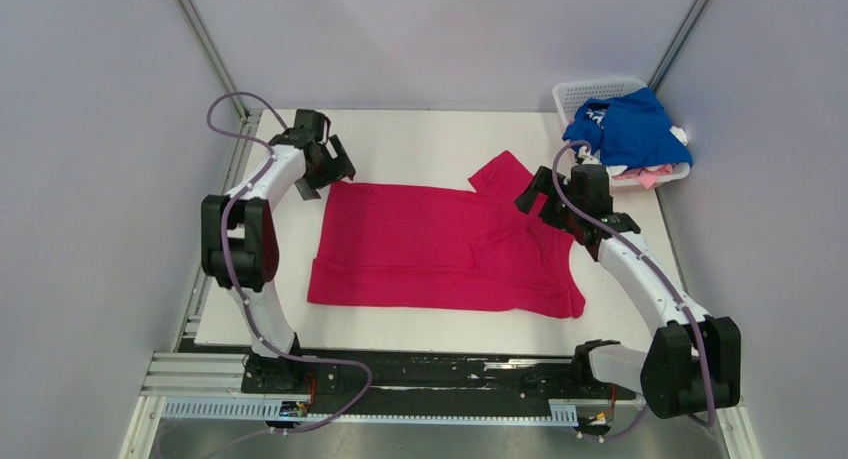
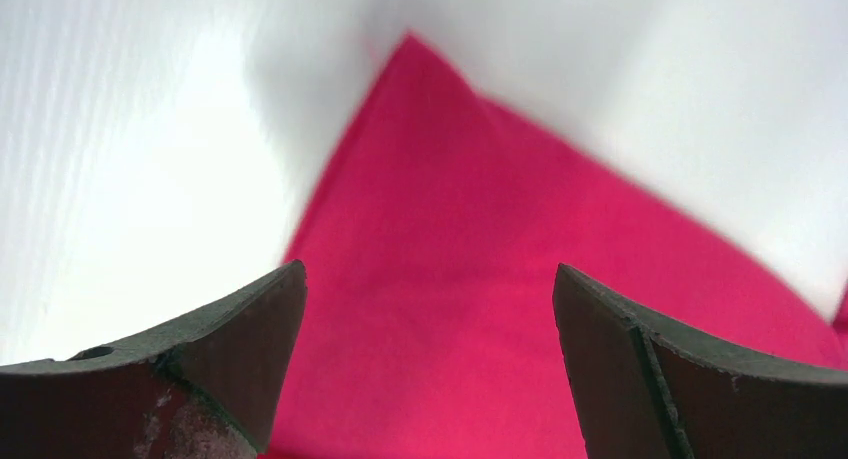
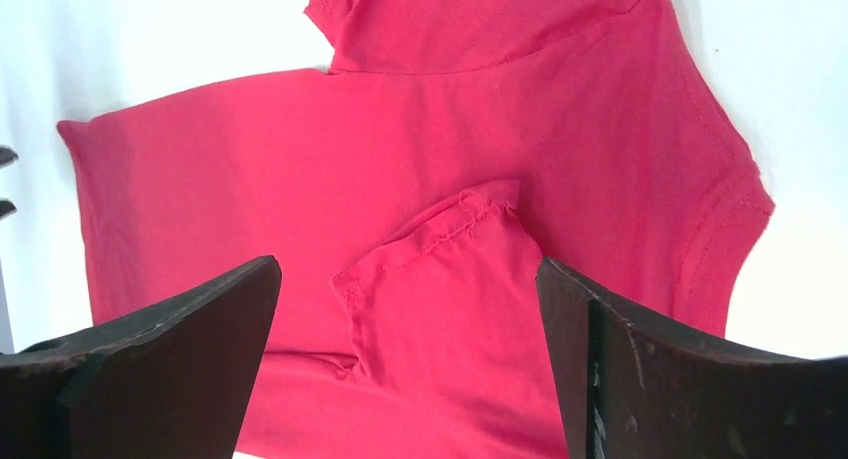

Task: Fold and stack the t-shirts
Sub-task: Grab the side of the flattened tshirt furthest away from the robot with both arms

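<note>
left fingers (image 2: pixel 220 369) wide apart, empty | right fingers (image 3: pixel 170 359) same | magenta t-shirt (image 1: pixel 430 244) spread on white table (image 1: pixel 420 139) | grey walls (image 1: pixel 100 129)

This is a robot lab cell: plain pale walls (image 1: pixel 90 179) and metal posts (image 1: pixel 205 44) close in a white table (image 1: pixel 420 139), and two arms (image 1: pixel 640 269) stand on a rail (image 1: pixel 200 379).

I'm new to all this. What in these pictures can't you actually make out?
- Top view: the blue t-shirt hides most of the pale clothes beneath it in the basket; its white print is too small to read.
- Top view: the right gripper covers part of the magenta t-shirt.
- Left wrist view: blurred; only one corner of that shirt shows.
</note>
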